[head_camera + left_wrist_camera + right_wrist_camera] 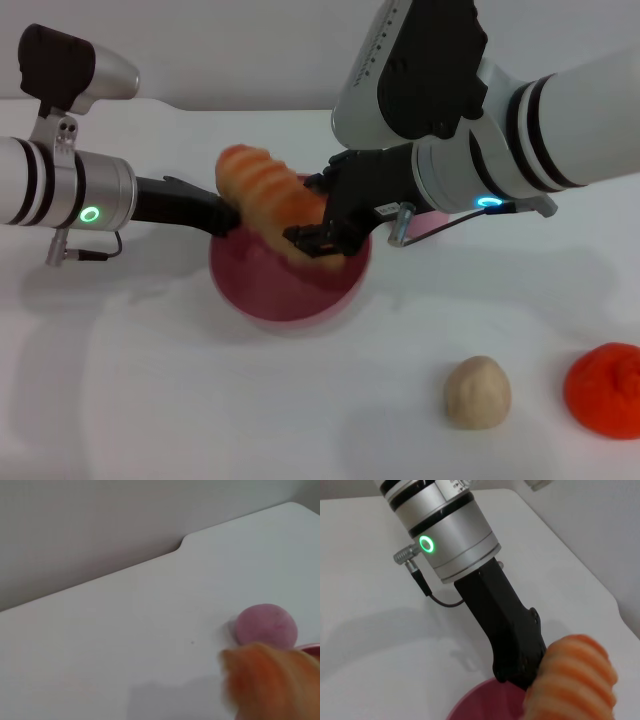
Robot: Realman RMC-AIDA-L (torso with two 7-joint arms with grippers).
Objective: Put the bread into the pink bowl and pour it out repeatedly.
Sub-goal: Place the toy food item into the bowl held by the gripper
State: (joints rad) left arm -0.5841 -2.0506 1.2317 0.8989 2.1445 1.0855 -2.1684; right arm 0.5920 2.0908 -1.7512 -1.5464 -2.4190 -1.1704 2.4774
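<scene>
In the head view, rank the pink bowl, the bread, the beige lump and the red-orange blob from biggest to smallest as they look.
1. the pink bowl, partly hidden
2. the bread, partly hidden by the right tool
3. the red-orange blob, cut off by the picture edge
4. the beige lump
The blob and lump sit nearer the camera, so they look larger than they would farther off.

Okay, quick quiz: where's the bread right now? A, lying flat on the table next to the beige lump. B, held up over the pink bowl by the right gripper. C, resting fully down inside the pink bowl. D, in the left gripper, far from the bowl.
B: the right gripper pinches the lower end of the bread, which slants up above the pink bowl, while the left gripper sits at the bowl's rim.
</scene>
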